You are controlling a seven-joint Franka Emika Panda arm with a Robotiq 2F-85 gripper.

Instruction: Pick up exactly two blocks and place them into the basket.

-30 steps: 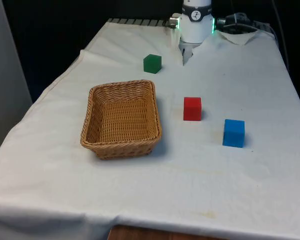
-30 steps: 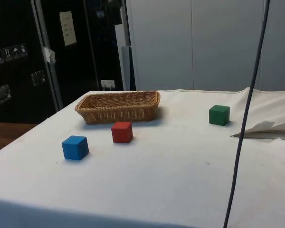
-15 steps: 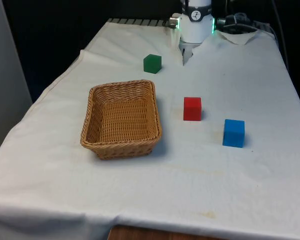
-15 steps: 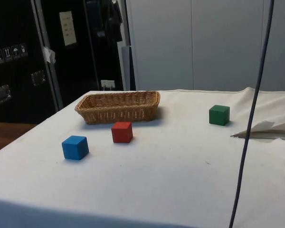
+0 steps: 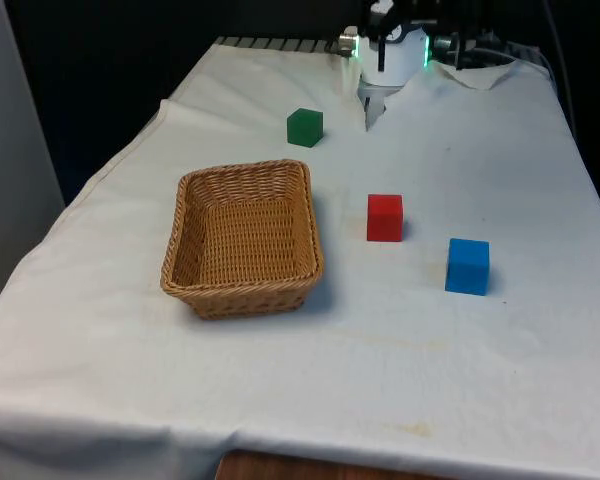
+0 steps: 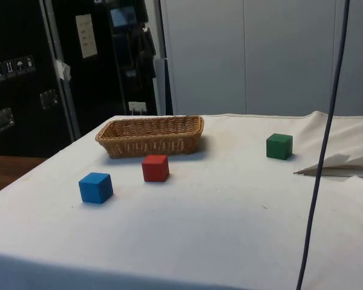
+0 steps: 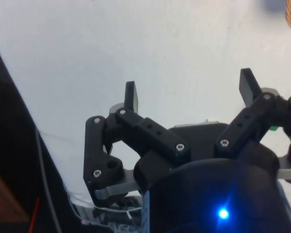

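Nothing among the blocks or the basket has shifted since the earlier pictures; only the arm at the far end of the worktop has changed its pose, its white body now partly covered by dark parts in the front view. The red block [image 5: 385,217] sits on the white cloth just to the front view's right of the basket [image 5: 243,238], close to it but not touching. The blue block [image 5: 468,265] lies further from the basket on that same side, a little nearer the front camera than the red one, apart from it. The green block [image 5: 304,127] stands beyond the basket's far rim, towards the robot, well apart from the other two. In the side view the red block [image 6: 155,168] lies in front of the basket [image 6: 151,135], the blue block [image 6: 96,187] nearer the camera still, and the green block [image 6: 279,146] off towards the robot's end. The wicker basket is upright and holds no block. The gripper [image 7: 190,94] hangs above bare white cloth, its jaws spread wide apart with nothing between them; one black fingertip [image 7: 131,96] shows plainly against the cloth. The worktop [image 5: 500,170] is covered by the cloth to its edges.
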